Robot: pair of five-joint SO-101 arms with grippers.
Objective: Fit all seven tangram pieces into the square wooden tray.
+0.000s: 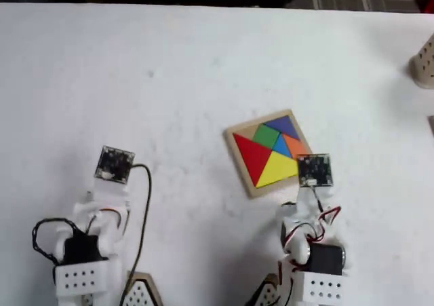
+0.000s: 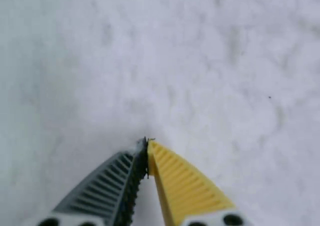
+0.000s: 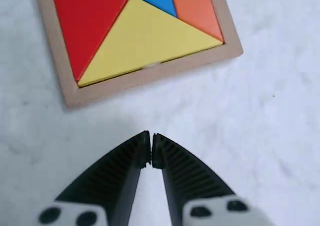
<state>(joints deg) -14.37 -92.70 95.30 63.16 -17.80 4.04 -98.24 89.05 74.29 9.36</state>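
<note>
Left end effector (image 2: 147, 156) and right end effector (image 3: 151, 151) closed, empty; grip the tray (image 3: 150, 72), judged light and stiff, 3 o'clock of counter (image 1: 169, 82) centre, by its rim

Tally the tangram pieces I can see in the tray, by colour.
red piece: 1
yellow piece: 1
green piece: 1
blue piece: 1
orange piece: 1
purple piece: 1
Total: 6 seen in the tray; a seventh cannot be made out.
</note>
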